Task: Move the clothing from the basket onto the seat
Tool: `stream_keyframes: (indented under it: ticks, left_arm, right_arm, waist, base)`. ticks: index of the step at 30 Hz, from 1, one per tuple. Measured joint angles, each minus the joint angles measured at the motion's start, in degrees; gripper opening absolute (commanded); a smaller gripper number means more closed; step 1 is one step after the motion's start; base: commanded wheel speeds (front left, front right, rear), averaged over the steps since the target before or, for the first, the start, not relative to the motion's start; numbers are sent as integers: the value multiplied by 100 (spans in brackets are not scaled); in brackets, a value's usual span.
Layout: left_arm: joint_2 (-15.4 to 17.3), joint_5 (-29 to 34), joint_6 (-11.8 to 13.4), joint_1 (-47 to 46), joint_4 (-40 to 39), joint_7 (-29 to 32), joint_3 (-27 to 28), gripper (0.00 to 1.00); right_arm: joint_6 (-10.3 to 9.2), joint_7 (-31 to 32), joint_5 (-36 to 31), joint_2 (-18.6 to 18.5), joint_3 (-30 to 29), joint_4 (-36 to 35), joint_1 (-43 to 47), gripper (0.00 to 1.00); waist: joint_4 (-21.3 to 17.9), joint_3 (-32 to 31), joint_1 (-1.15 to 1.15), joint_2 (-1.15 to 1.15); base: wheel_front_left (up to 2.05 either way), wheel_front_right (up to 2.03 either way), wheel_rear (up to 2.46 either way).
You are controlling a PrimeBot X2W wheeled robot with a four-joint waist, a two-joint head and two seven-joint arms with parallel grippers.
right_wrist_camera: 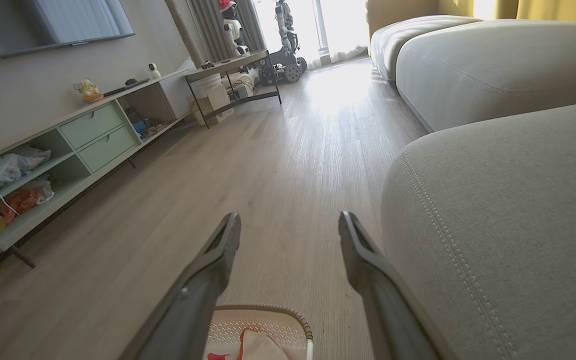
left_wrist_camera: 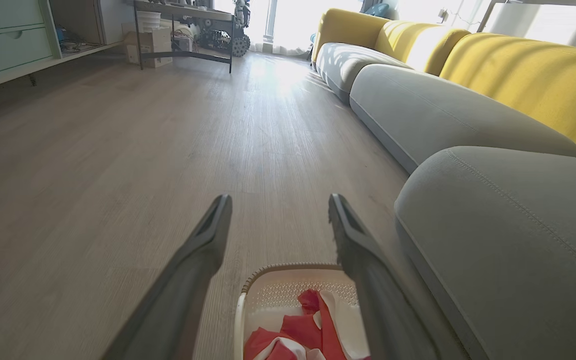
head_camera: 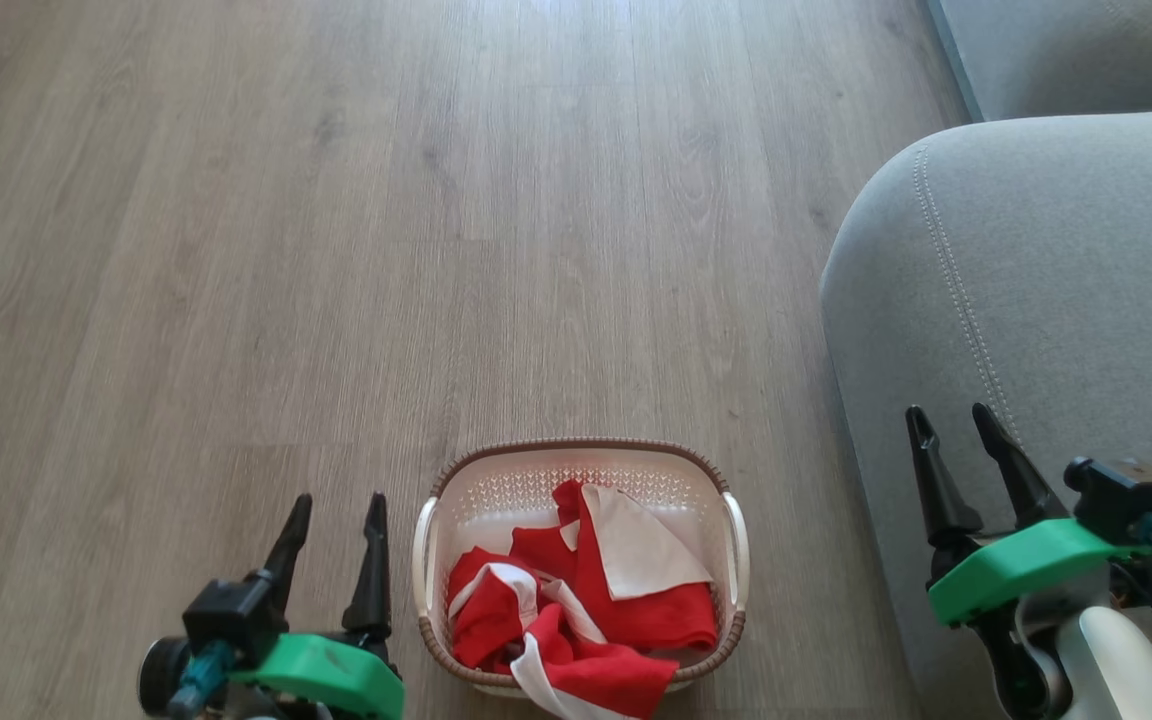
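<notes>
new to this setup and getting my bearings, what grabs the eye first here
The bright red-and-white clothing heaped in the cream basket on the wood floor, low and centre in the head view. To its right bulks the big grey seat, and yellow back cushions glow beyond it in the left wrist view.

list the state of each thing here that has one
basket, upright on the floor, part full
clothing, crumpled in the basket, one end over its near rim
seat, no clothing on it
left pincer, open, empty
right pincer, open, empty
drawers, shut
</notes>
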Motion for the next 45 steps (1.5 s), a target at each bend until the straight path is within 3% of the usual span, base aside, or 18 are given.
stream_keyframes:
  ticks: [14,45]
  left_arm:
    - [49,845,96,-115,44,-250,-175,100]
    - [111,552,223,-114,-56,-242,-140,100]
  right_arm:
    - [0,55,-1117,110,-249,-36,-46,100]
    - [0,155,-1112,180,-169,-199,-63,100]
  waist:
    - [3,-43,0,0]
    - [-25,-73,0,0]
  base:
    - [0,0,0]
    - [0,0,0]
